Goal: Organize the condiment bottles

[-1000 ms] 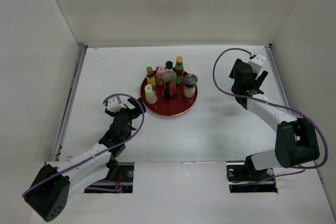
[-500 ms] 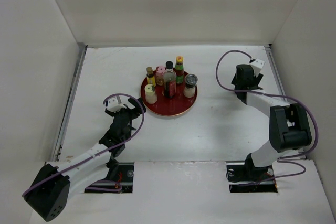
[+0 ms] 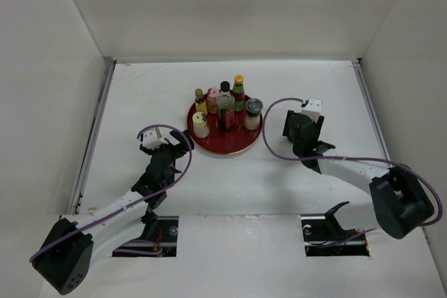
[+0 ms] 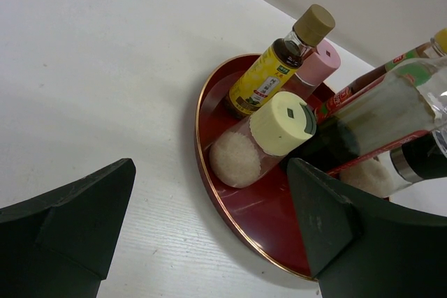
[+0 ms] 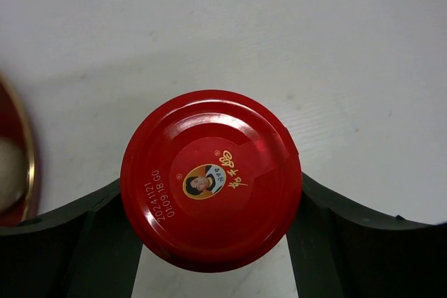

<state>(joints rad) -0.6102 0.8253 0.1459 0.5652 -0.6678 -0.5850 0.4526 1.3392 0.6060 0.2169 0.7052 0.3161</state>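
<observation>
A red round tray (image 3: 227, 150) holds six bottles: amber yellow-labelled (image 3: 200, 100), pink-capped (image 3: 212, 99), tall dark black-capped (image 3: 225, 106), green-red yellow-capped (image 3: 239, 92), the grey-lidded jar (image 3: 253, 113) and pale yellow-green-capped (image 3: 200, 125). My right gripper (image 3: 300, 130) is just right of the tray. It is shut on the red-lidded jar (image 5: 211, 179), with a finger (image 5: 98, 228) on each side of the lid. The jar is hidden under the gripper in the top view. My left gripper (image 3: 178, 146) is open and empty at the tray's left edge, facing the pale-capped bottle (image 4: 279, 123).
White walls close in the table on the left, back and right. The tray's rim (image 5: 17, 144) shows at the left edge of the right wrist view. The left wrist view shows the tray rim (image 4: 230, 221) between my open fingers.
My right arm has swung from the far right rear of the table leftward and nearer, ending beside the tray with the red-lidded jar. The left arm has not moved.
</observation>
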